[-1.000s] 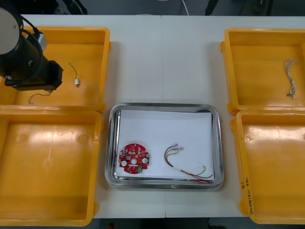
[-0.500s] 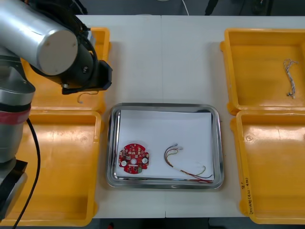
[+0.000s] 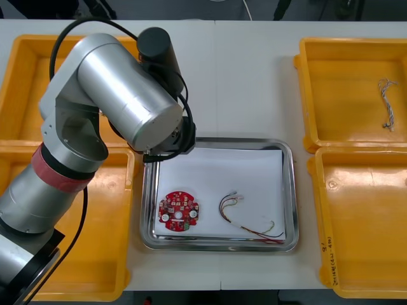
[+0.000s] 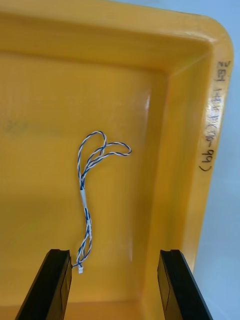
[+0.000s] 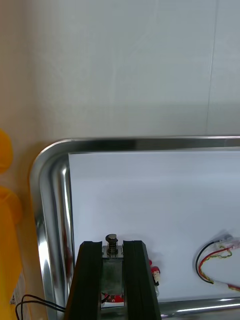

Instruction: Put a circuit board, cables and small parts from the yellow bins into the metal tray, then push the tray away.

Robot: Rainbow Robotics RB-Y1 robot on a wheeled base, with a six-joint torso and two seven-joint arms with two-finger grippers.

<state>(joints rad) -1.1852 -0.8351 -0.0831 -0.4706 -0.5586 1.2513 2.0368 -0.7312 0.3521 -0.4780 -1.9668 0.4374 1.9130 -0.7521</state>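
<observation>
We see the left pincer (image 5: pixel 112 247) clenched on a small metal part (image 5: pixel 112 267) above the metal tray (image 5: pixel 50 200), just over its circuit board (image 3: pixel 179 211). The right pincer (image 4: pixel 115 260) hangs released over a yellow bin (image 4: pixel 165 75), with a blue and white cable (image 4: pixel 87 200) lying between its fingers.

An electronics assembly bench in a lab: yellow bins (image 3: pixel 359 216) flank the metal tray (image 3: pixel 216 142), a round red circuit board (image 3: pixel 179 211) inside it.
</observation>
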